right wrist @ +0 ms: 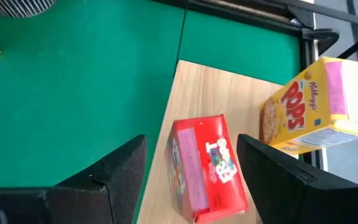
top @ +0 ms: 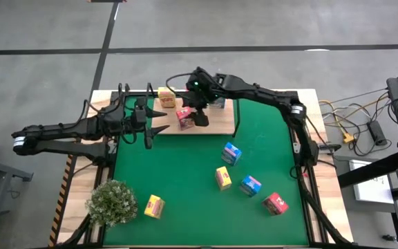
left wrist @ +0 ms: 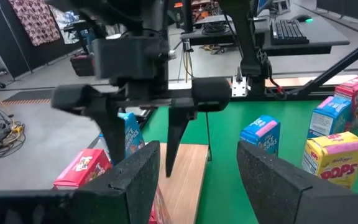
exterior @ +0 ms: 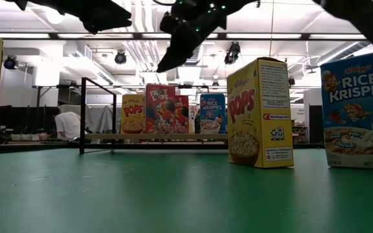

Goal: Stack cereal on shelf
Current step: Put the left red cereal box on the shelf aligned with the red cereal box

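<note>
The shelf [top: 209, 123] lies at the upper middle of the high view, on the far edge of the green mat [top: 185, 187]. On it stand a yellow carton [top: 166, 96], a red carton [top: 184, 117] and a blue carton [top: 218, 103] partly hidden under the right arm. The right pincer [top: 200, 114] hangs just over the red carton, its fingers [right wrist: 124, 174] spread to either side of the carton without touching it.

The left pincer [top: 155, 122] sits at the shelf's left end, left of centre in the frame, fingers spread and holding nothing.

Five more cartons stand on the mat, well apart from the shelf: a blue one [top: 231, 153] right of centre, a yellow one [top: 223, 177] just below it, another blue [top: 251, 185], a red [top: 276, 203] at lower right, and a yellow [top: 154, 206] at lower left beside the plant [top: 112, 202].
</note>
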Robot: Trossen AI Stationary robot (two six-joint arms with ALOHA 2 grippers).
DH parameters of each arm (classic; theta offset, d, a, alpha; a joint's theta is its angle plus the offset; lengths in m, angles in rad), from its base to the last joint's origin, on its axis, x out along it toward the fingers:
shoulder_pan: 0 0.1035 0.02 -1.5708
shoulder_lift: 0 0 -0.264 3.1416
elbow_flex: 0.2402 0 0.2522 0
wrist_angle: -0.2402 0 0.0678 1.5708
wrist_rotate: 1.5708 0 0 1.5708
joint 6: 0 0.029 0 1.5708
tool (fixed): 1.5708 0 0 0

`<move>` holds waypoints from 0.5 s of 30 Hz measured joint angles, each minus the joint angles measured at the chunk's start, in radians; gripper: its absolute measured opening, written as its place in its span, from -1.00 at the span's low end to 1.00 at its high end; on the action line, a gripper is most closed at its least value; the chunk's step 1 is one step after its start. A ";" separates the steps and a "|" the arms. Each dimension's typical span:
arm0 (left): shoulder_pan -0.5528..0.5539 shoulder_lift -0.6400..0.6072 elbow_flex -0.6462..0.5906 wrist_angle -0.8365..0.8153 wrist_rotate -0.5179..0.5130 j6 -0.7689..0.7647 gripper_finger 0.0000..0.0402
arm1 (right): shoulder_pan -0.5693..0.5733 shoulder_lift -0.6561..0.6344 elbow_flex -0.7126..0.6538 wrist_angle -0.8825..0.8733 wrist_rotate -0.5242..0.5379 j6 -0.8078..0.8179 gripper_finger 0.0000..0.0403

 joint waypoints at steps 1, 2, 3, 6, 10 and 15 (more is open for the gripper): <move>0.000 0.000 0.000 -0.002 0.000 0.000 -0.02 | -0.002 0.017 0.022 -0.014 0.001 -0.002 0.19; 0.000 0.003 0.000 -0.004 0.000 0.000 -0.02 | -0.005 0.032 0.041 -0.028 0.001 -0.005 0.19; 0.000 0.005 0.000 -0.001 0.000 0.000 -0.02 | -0.007 0.045 0.056 -0.037 0.002 -0.005 0.19; 0.000 0.005 0.000 -0.003 0.000 0.000 -0.02 | -0.013 0.072 0.082 -0.060 0.004 -0.007 0.19; 0.000 -0.004 0.000 -0.002 0.000 0.000 -0.02 | -0.014 0.088 0.082 -0.061 0.004 -0.008 0.19; 0.000 -0.006 0.000 -0.002 0.000 -0.003 -0.02 | -0.017 0.097 0.081 -0.061 0.042 -0.015 0.19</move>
